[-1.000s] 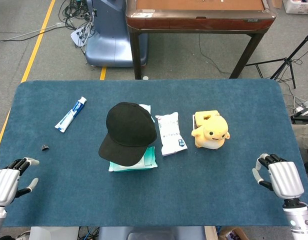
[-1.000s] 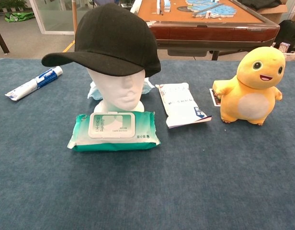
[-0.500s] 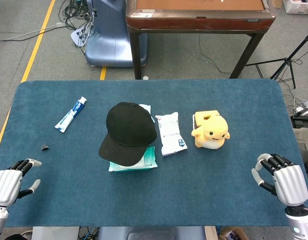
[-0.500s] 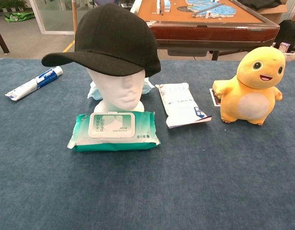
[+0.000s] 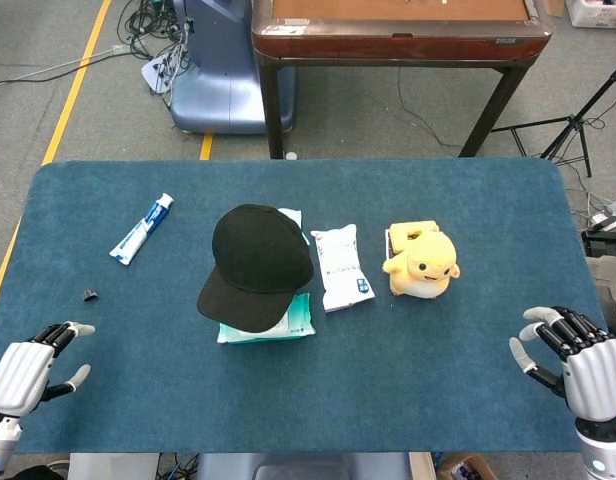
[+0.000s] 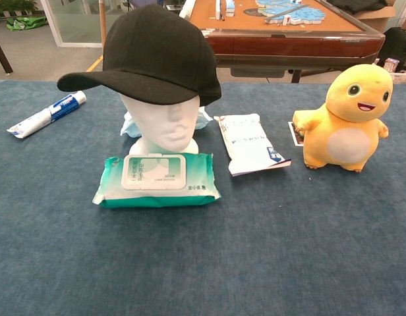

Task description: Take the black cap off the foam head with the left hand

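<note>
A black cap sits on a white foam head near the middle of the blue table; from above the cap hides the head. My left hand hovers at the table's near left corner, fingers apart, holding nothing, far from the cap. At the near right corner my right hand is likewise empty with fingers half curled. The chest view shows neither hand.
A green wet-wipes pack lies just in front of the foam head. A white packet and a yellow plush toy lie to its right. A toothpaste tube and a small dark bit lie on the left.
My left hand has moved slightly right, further in over the table, my right hand has risen, and their fingers have spread a little. The cap and other objects have not moved.
</note>
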You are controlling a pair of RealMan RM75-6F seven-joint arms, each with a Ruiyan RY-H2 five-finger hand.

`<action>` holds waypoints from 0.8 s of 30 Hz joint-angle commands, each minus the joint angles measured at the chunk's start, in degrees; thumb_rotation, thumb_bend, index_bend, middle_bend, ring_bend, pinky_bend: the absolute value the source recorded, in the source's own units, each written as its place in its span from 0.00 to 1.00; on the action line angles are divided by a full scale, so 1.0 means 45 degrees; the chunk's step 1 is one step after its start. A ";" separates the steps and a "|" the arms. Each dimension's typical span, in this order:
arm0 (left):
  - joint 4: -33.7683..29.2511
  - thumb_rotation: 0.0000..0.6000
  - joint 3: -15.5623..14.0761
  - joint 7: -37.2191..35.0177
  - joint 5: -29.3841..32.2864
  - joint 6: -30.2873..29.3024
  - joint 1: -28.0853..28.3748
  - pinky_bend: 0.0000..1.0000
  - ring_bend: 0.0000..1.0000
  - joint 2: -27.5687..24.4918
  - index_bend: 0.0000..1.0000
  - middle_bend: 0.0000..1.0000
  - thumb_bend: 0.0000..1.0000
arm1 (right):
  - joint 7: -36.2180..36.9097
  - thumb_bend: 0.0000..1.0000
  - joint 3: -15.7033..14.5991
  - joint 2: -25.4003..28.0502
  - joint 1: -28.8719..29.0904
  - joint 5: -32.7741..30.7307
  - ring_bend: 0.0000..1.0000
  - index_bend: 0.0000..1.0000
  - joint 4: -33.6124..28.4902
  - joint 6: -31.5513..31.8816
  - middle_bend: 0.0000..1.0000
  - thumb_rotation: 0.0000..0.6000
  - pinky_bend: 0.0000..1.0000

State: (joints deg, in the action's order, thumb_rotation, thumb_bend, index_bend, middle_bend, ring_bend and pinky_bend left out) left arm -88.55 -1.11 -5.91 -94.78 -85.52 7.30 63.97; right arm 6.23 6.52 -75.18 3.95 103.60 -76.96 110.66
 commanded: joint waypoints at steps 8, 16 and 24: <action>0.0044 1.00 -0.0509 -0.1012 -0.2169 -0.1587 -0.0018 0.54 0.22 -0.0220 0.00 0.00 0.06 | -0.0108 0.32 -0.0015 0.0126 0.0008 -0.0152 0.42 0.59 -0.0220 -0.0186 0.47 1.00 0.60; -0.0655 1.00 -0.0186 -0.1683 -0.3003 -0.2758 0.0198 0.38 0.01 -0.0330 0.00 0.00 0.05 | -0.0125 0.32 -0.0069 0.0176 0.0049 -0.0214 0.42 0.59 -0.0293 -0.0374 0.47 1.00 0.60; -0.1607 1.00 0.0271 -0.1827 -0.3743 -0.3130 0.0780 0.15 0.00 -0.0468 0.09 0.00 0.05 | -0.0159 0.32 -0.0075 0.0223 0.0074 -0.0290 0.42 0.59 -0.0388 -0.0485 0.47 1.00 0.60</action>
State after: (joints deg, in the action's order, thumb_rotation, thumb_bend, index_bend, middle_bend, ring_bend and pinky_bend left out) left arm -94.82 -0.20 -14.70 -110.96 -100.01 10.19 62.19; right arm 5.52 6.18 -74.19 4.29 102.31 -78.69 108.47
